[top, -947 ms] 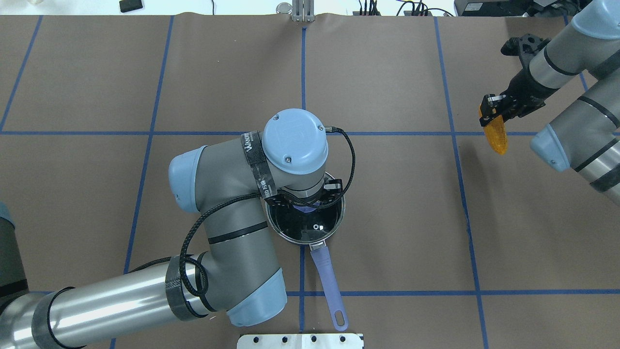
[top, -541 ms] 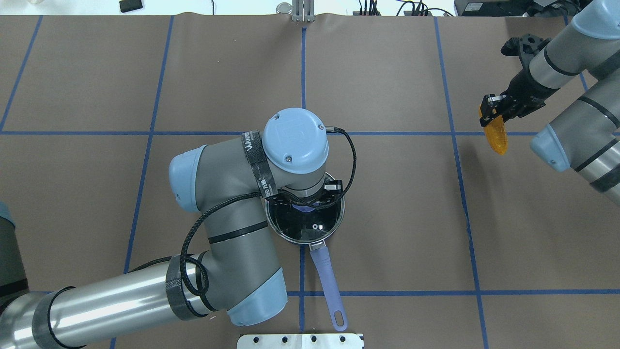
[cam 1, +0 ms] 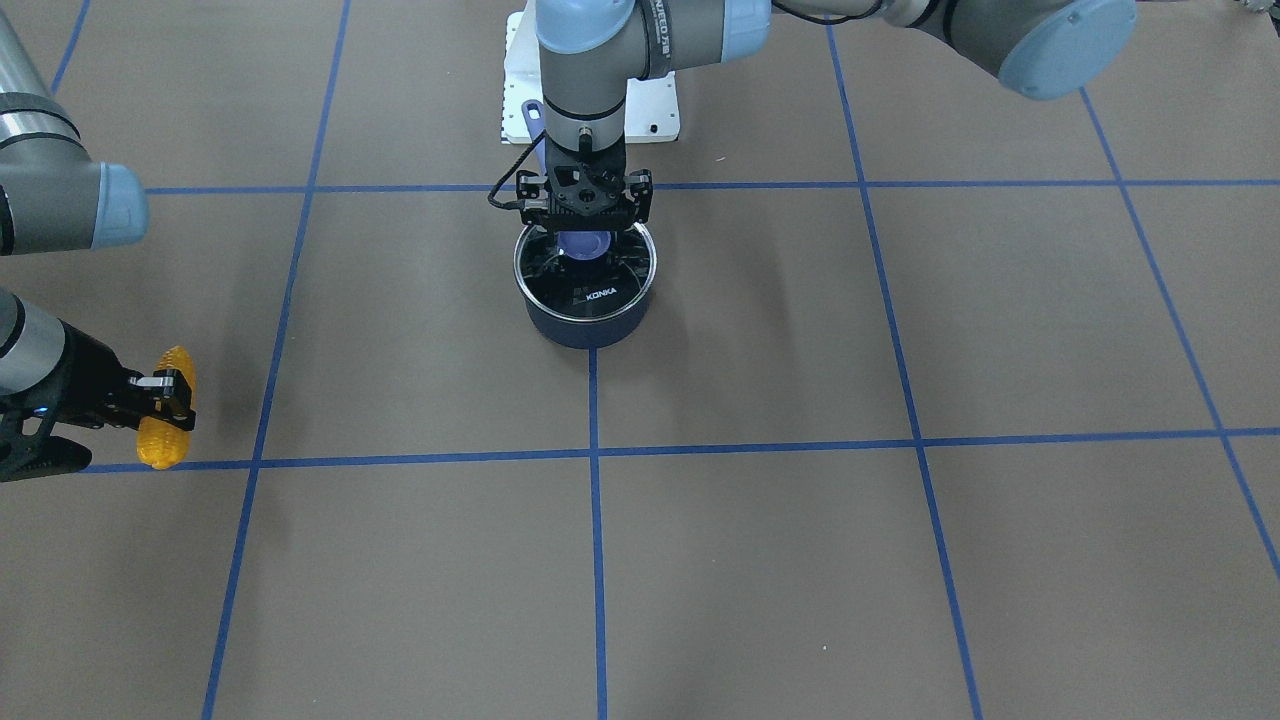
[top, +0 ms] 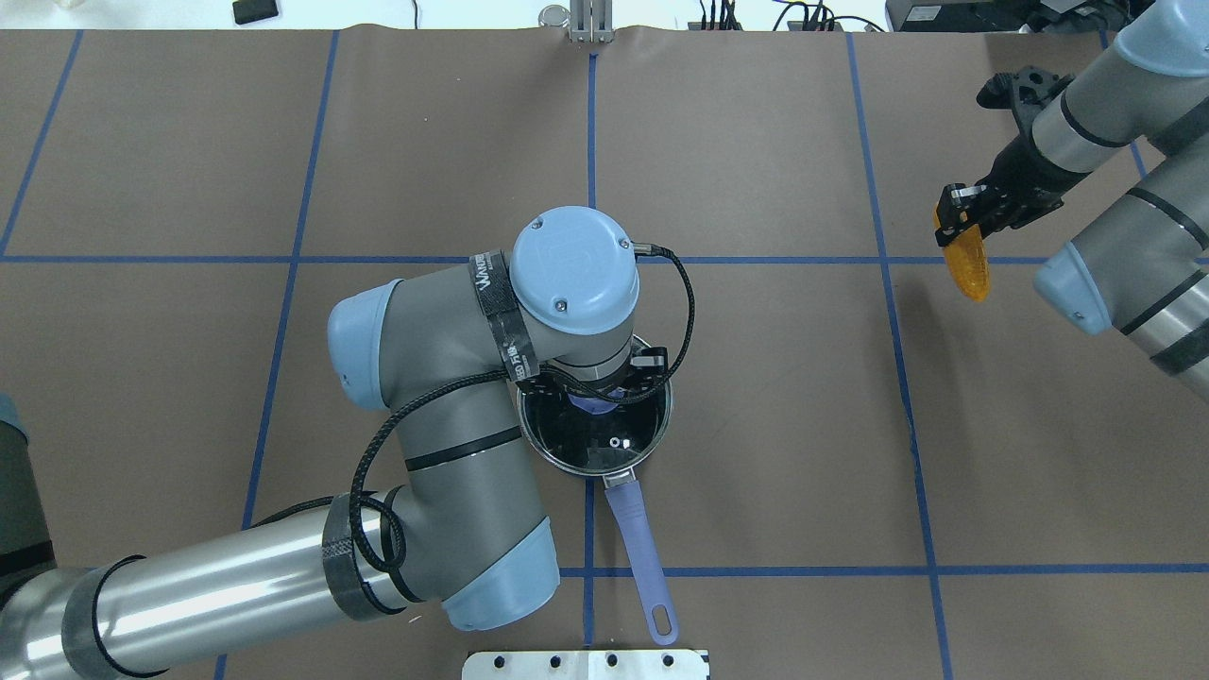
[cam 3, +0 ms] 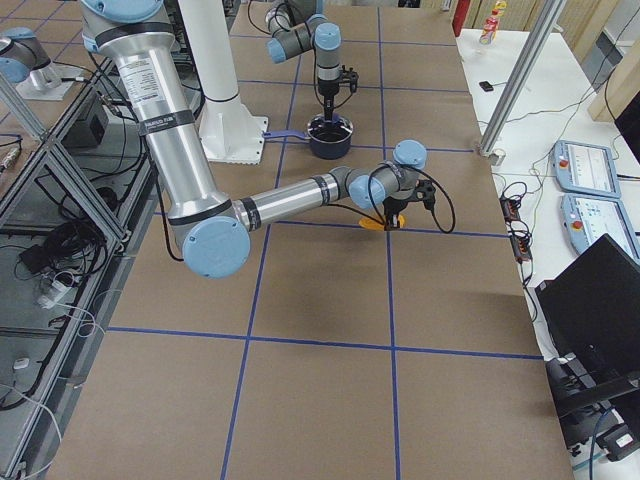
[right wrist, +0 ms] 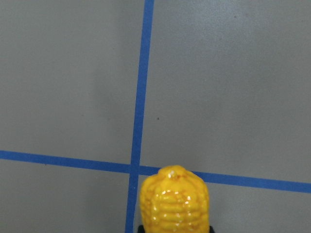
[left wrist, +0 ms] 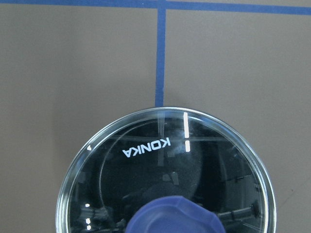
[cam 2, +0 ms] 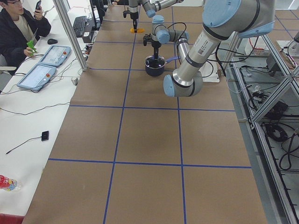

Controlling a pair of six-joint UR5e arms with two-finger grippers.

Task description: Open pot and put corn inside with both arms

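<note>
The dark navy pot (cam 1: 586, 328) stands mid-table with its round glass KONKA lid (cam 1: 598, 293) on it. Its purple-blue handle (top: 642, 557) points toward my base. My left gripper (cam 1: 584, 232) hangs straight down over the lid's purple knob (cam 1: 583, 244). The knob sits at the bottom edge of the left wrist view (left wrist: 175, 216), and the fingers are hidden there. I cannot tell whether they are shut on the knob. My right gripper (top: 959, 222) is shut on the orange-yellow corn (top: 971, 269), also seen in the right wrist view (right wrist: 174, 201), and holds it low over the table far to the right.
A white mounting plate (top: 586, 664) lies at the table's near edge, just past the handle's end. Blue tape lines divide the brown table cover. An operators' desk with control panels (cam 2: 44, 65) runs along the far side. Bare cover lies between pot and corn.
My left wrist has shifted very slightly; the lid stays on the pot. My right gripper and the corn have barely moved.
</note>
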